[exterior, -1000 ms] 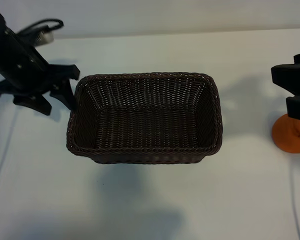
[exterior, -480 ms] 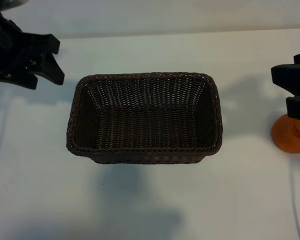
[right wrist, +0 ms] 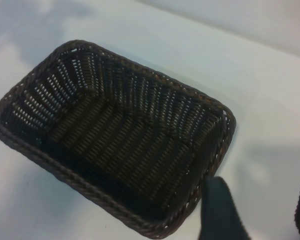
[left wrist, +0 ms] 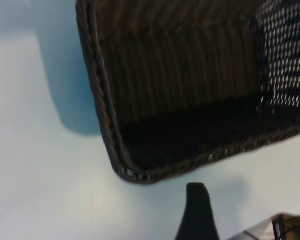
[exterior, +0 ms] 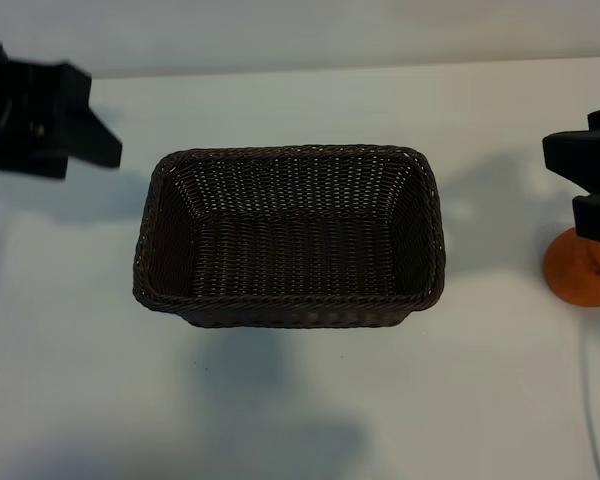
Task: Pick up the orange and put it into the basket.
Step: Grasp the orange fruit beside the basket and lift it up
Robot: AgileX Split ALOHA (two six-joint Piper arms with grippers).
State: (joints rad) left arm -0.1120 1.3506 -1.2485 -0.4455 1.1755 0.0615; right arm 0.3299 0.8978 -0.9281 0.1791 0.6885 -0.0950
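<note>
Task barely begun: the orange (exterior: 581, 268) sat on the desk (exterior: 300, 400) at the right edge, well apart from the empty basket (exterior: 289, 297), beneath the right gripper (exterior: 592, 185), jaws part-open, holding nothing; left gripper (exterior: 55, 125) rising, jaws wide.

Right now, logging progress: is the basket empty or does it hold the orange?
Empty. The basket shows only bare woven floor in all views; the orange sits on the table, under the right pincer.
</note>
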